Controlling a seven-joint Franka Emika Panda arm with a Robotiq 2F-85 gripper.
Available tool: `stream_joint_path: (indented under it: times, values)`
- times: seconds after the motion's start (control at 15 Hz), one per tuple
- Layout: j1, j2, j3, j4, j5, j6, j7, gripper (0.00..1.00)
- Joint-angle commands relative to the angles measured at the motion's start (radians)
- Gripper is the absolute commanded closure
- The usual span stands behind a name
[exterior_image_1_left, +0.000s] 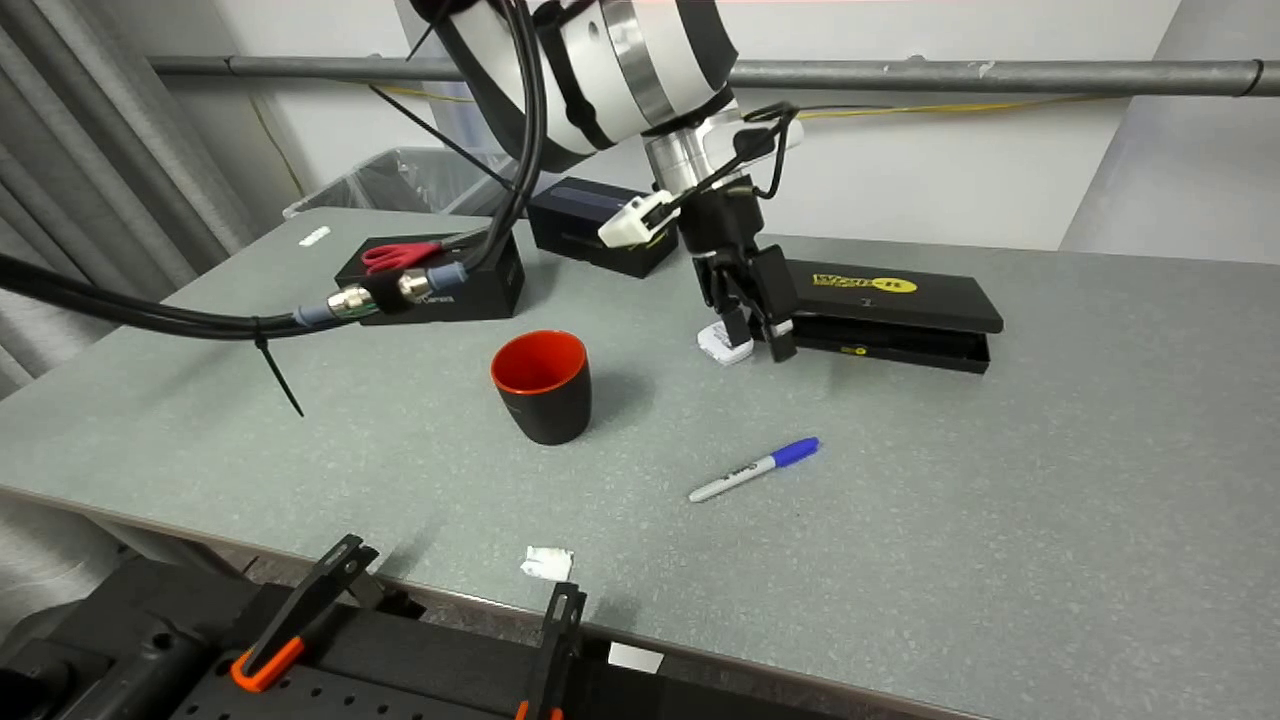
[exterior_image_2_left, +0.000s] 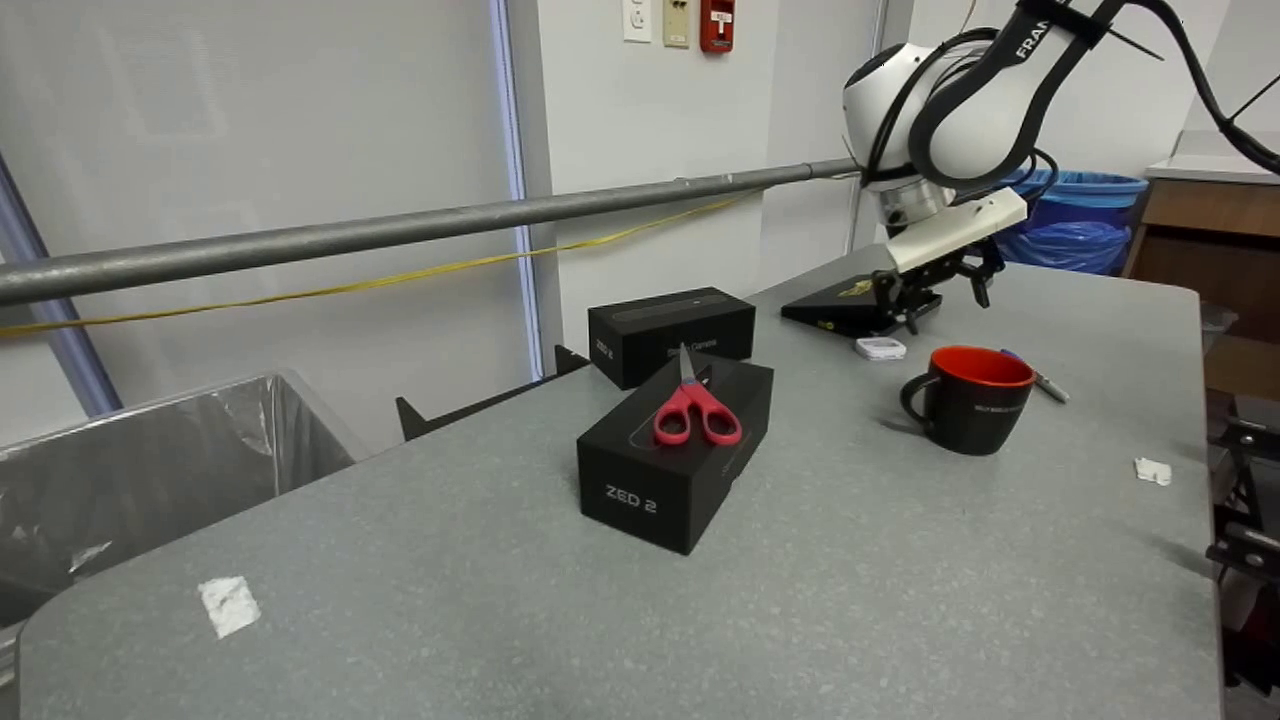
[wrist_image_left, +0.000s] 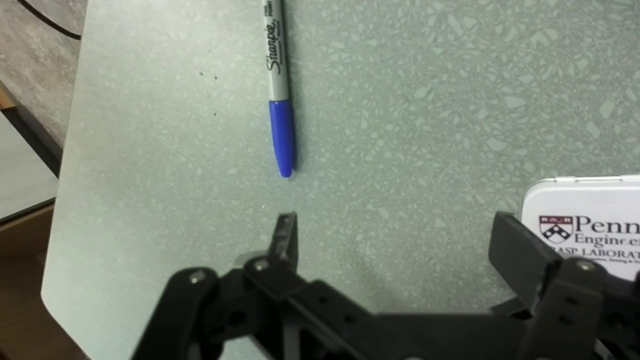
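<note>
The end effector (wrist_image_left: 396, 220) hung over the tabletop (exterior_image_1_left: 1050, 480) unclenched, its fingers spread well apart with nothing gripped between them; in the wrist view only the speckled surface showed through the gap. Nearest it lay a white tin (wrist_image_left: 595, 225), flat, with its lettered lid upward, just beside one finger. That finger overlapped the tin's edge in the wrist view (whether the two touched, I couldn't tell). Resting on its broad face, the tin looked steady, with little chance of rolling or tipping.

Near the tin lay a black case (exterior_image_1_left: 900, 300), its lid slightly raised above the base on the side seen in an exterior view, perhaps because no catch held it down. A blue-capped marker (exterior_image_1_left: 755, 470) rested on its side, apart from the fingers; the cap was presumably on to protect the tip. A mug (exterior_image_2_left: 972, 405), black outside and red within, stood upright on its base, which seemed the most stable way to set it, and left its mouth facing up. Red-handled scissors (exterior_image_2_left: 690, 392) lay on top of a black box (exterior_image_2_left: 630, 475), probably because its level top made a handy shelf.
</note>
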Motion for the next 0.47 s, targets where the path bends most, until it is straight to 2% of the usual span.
stream_joint_path:
  times: [0.0, 0.13, 0.2, 0.4]
  values:
    - [0.014, 0.014, -0.017, 0.033, 0.045, -0.029, -0.029, 0.00]
    - [0.004, 0.008, -0.005, 0.034, 0.064, -0.039, -0.068, 0.00]
    - [0.023, 0.004, -0.026, 0.006, 0.032, 0.003, -0.026, 0.00]
    - [0.023, 0.004, -0.026, 0.007, 0.046, 0.003, -0.043, 0.00]
